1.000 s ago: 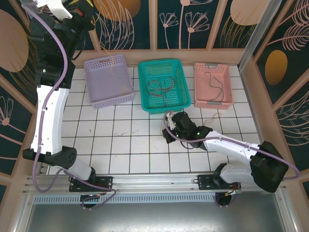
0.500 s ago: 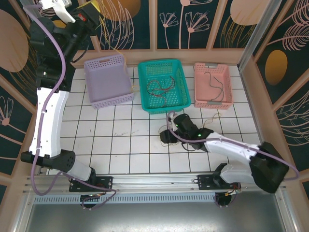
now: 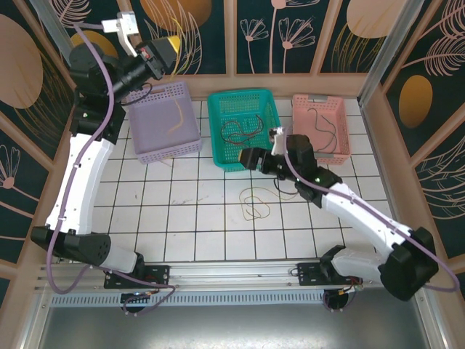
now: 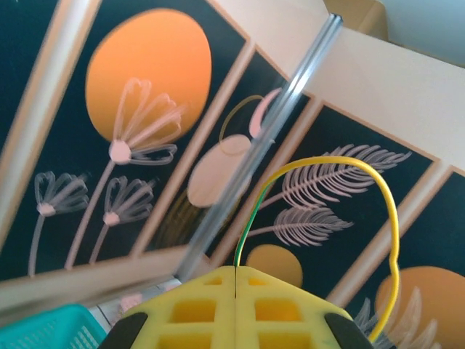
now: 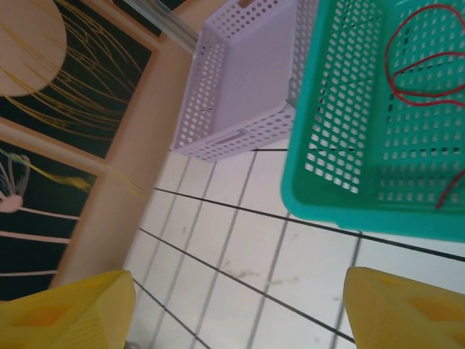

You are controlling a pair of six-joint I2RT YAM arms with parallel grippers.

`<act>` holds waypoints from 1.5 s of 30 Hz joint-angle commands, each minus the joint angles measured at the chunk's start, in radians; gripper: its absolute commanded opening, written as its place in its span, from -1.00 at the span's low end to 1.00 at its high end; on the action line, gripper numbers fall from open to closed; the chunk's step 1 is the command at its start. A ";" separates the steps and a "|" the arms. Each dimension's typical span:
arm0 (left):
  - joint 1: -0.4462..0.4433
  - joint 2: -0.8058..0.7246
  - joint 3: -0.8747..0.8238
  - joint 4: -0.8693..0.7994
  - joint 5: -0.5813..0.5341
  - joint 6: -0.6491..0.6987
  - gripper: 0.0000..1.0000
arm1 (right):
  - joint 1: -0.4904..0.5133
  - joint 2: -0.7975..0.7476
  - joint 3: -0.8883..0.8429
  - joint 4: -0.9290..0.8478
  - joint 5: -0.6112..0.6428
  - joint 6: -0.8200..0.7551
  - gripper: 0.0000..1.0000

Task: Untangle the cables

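Left wrist: left pincer (image 4: 236,285) clamped on yellow cable (image 4: 341,158); right pincer (image 5: 236,309) wide, empty. Likely next: keep holding cable up while right pincer moves towards its hanging part.

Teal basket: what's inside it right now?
Teal basket holds a loose tangle of thin cables, at least one red, one dark. The right claw hangs over part of its near edge, so that patch is hidden.
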 commanded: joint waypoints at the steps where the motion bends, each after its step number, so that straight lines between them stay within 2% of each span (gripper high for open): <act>1: -0.001 -0.047 -0.075 0.161 0.123 -0.111 -1.00 | -0.029 0.110 0.123 0.049 -0.087 0.118 0.57; 6: -0.010 -0.081 -0.204 0.317 0.165 -0.232 -1.00 | -0.059 0.310 0.263 0.018 -0.163 0.191 0.57; 9: -0.021 -0.086 -0.236 0.383 0.163 -0.279 -1.00 | -0.061 0.391 0.316 -0.030 -0.203 0.179 0.48; 13: -0.037 -0.086 -0.239 0.411 0.154 -0.305 -1.00 | -0.060 0.420 0.289 -0.026 -0.237 0.173 0.38; 20: -0.043 -0.095 -0.231 0.420 0.144 -0.332 -1.00 | -0.023 0.479 0.234 0.006 -0.310 0.185 0.07; 23: -0.043 -0.097 -0.217 0.390 0.153 -0.319 -1.00 | 0.009 0.477 0.226 0.020 -0.278 0.177 0.08; 27: -0.044 -0.106 -0.221 0.327 0.157 -0.281 -1.00 | 0.030 0.461 0.217 0.074 -0.266 0.148 0.24; 32: -0.044 -0.109 -0.239 0.327 0.151 -0.281 -1.00 | 0.060 0.466 0.210 0.183 -0.397 0.096 0.34; 36: -0.043 -0.097 -0.231 0.357 0.154 -0.305 -1.00 | 0.098 0.484 0.209 0.205 -0.477 0.009 0.40; 38: -0.043 -0.092 -0.232 0.376 0.155 -0.321 -1.00 | 0.092 0.498 0.187 0.262 -0.534 0.047 0.33; 45: -0.043 -0.079 -0.222 0.404 0.151 -0.343 -1.00 | 0.076 0.479 0.110 0.426 -0.608 0.151 0.21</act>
